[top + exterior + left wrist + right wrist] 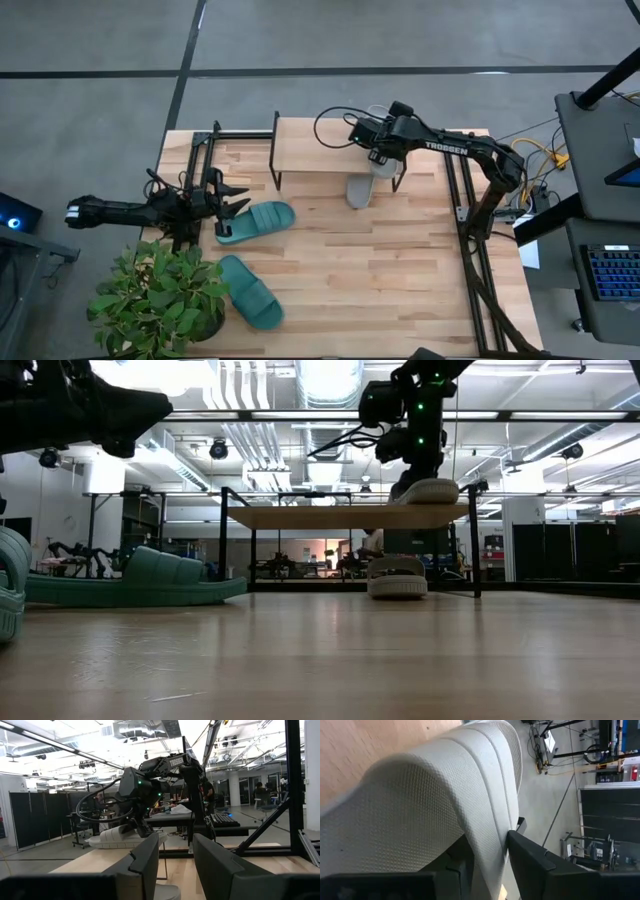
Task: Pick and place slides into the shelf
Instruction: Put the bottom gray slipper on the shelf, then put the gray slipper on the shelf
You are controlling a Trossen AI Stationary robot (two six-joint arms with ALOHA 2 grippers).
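Note:
A light grey slide [428,491] [420,795] lies on the right end of the shelf's wooden top [315,145] [330,517]. My right gripper [382,160] [490,852] slants down onto it, fingers apart, one on each side of the strap's side wall. A second grey slide [358,190] [397,576] rests sole down on the table under the shelf's near right part. Two teal slides [255,220] [250,292] lie on the table at the left. My left gripper [235,205] [176,865] hovers open at the left edge, holding nothing. My right gripper has the side wall of the grey slide's strap [492,835] between its two fingers, coming from above and slanting down. I cannot tell whether the fingers touch the strap. The slide lies with its sole on the shelf top.
A potted plant [160,300] stands at the near left corner, next to the nearer teal slide. A black metal frame [205,150] stands left of the shelf. Bare tabletop [380,280] stretches across the near middle and right.

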